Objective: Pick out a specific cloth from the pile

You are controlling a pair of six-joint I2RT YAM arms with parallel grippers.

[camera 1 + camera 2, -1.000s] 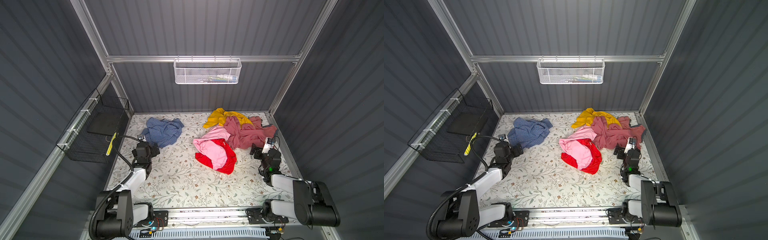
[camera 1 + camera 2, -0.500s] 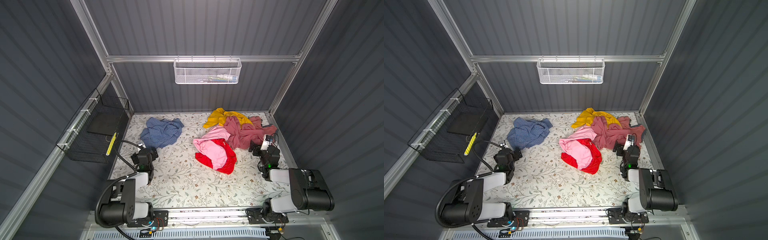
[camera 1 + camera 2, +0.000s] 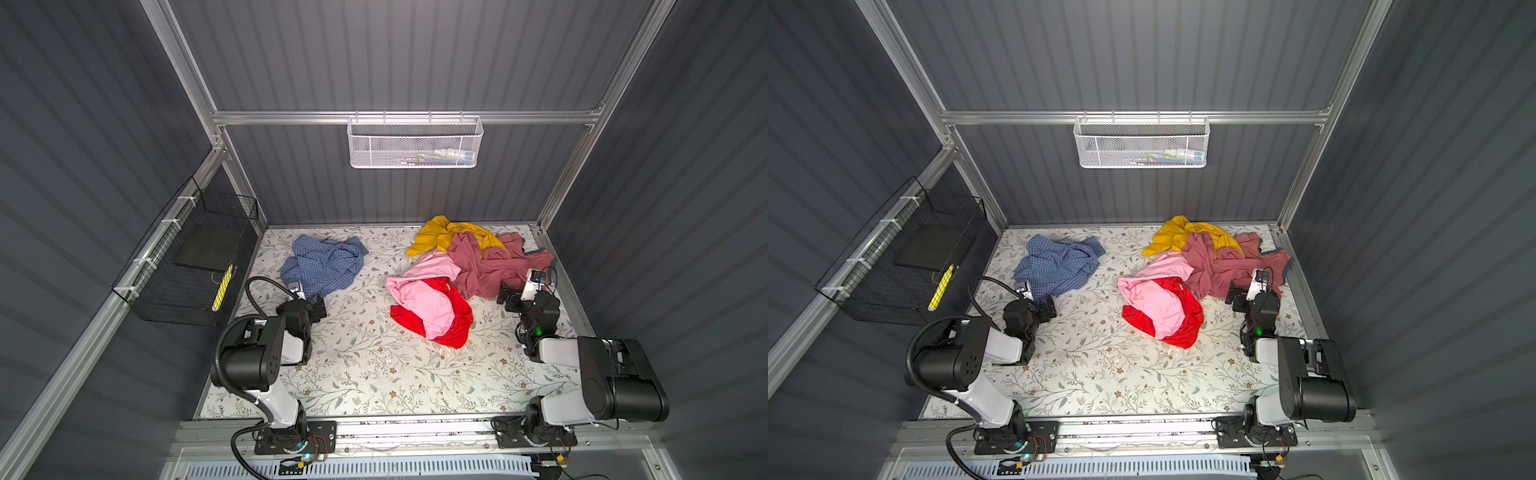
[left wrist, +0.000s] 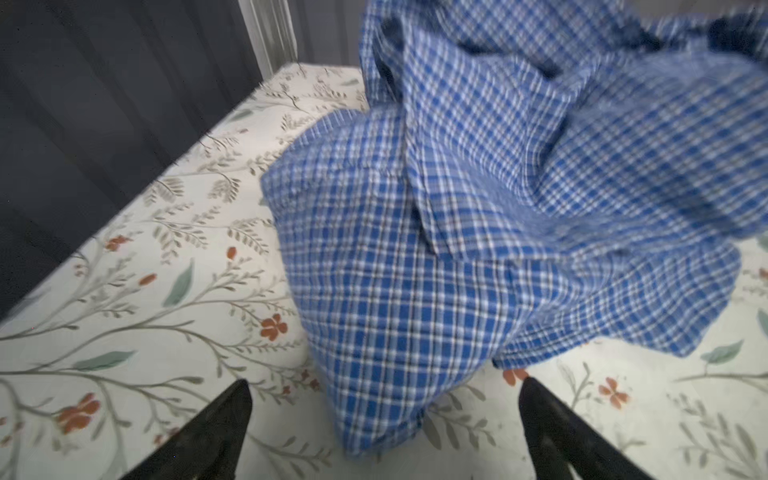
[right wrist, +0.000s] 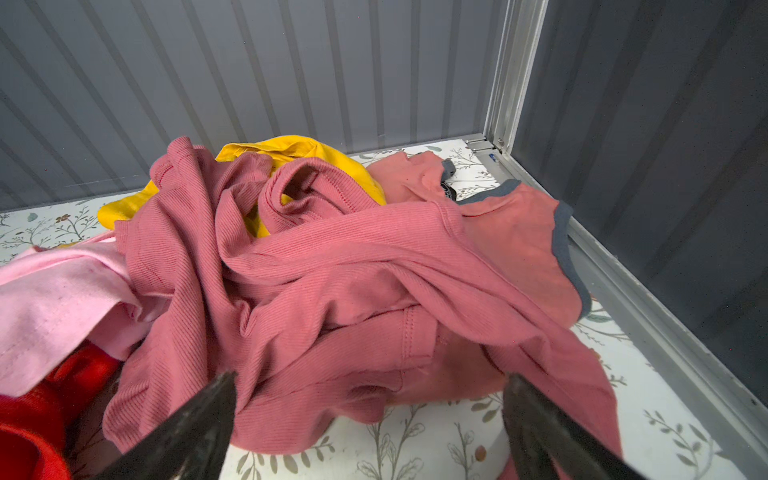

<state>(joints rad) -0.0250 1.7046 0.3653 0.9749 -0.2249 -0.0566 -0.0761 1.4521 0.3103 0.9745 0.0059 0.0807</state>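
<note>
**Arm pose.** In both top views, each arm is folded back, with its elbow raised over the front rail and its wrist low over the floral table (image 3: pixel 365 365). The left gripper (image 3: pixel 316 305) and right gripper (image 3: pixel 508 296) both point toward the back wall. Each has its jaws spread wide and grasps nothing.

**Position of the task item.**
- The cloth (image 3: pixel 322 266) lies alone on the left half of the table, well apart from the pile (image 3: pixel 465 270) on the right half.
- In the left wrist view, a near fold of the cloth (image 4: pixel 457 208) lies between the spread fingers of the left gripper (image 4: pixel 384 386), unclamped.
- In the right wrist view, the right gripper (image 5: pixel 370 378) faces the pile's dusty-rose garment (image 5: pixel 332 291).

**Materials.**
- Cloth: thin woven fabric in a small blue and white check, crumpled.
- Dusty-rose garment: fine ribbed knit, twisted.
- Yellow, light pink and red pieces: smooth, bunched.
</note>
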